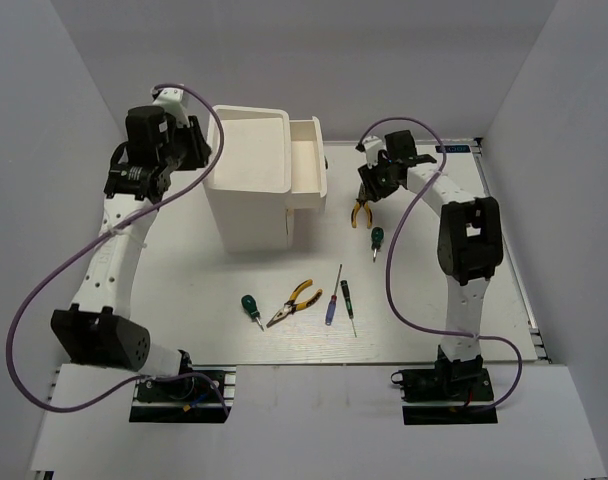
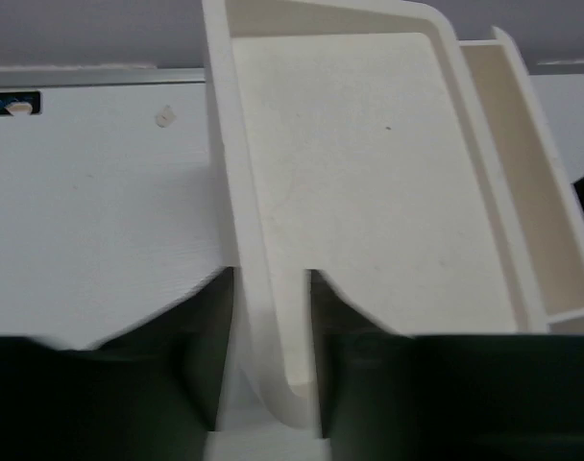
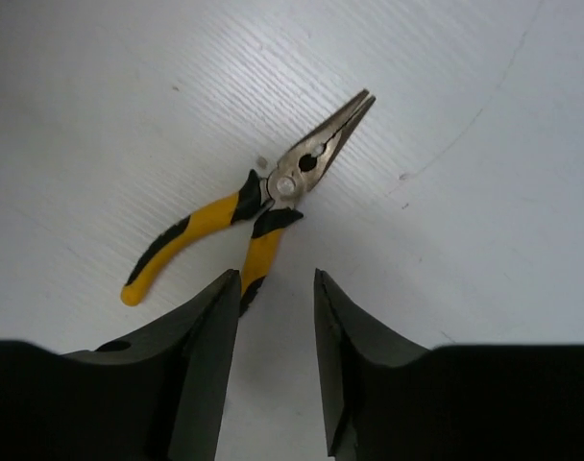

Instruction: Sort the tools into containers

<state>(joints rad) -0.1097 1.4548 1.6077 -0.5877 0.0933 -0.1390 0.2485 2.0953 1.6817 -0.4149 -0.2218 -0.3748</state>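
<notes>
Currently my right gripper [image 3: 276, 286] is part open, empty; pliers [image 3: 282, 187] lie just ahead, nose angled away rightward. My left gripper [image 2: 271, 280] is part open, empty, beside cabinet [image 2: 225, 144] rim.

White table [image 1: 184, 285], ribbed surface; plain white walls [image 1: 384, 60] on 3 sides; even, soft light.

I can read no text, brand or number in any of my views. A small blue label [image 1: 456, 148] sits on the rail at the far edge of the counter [image 1: 424, 290], but its marks are too small and blurred to make out. The white cabinet [image 2: 369, 192] and the yellow-handled pliers [image 3: 258, 206] up close show me no legible lettering either.
</notes>
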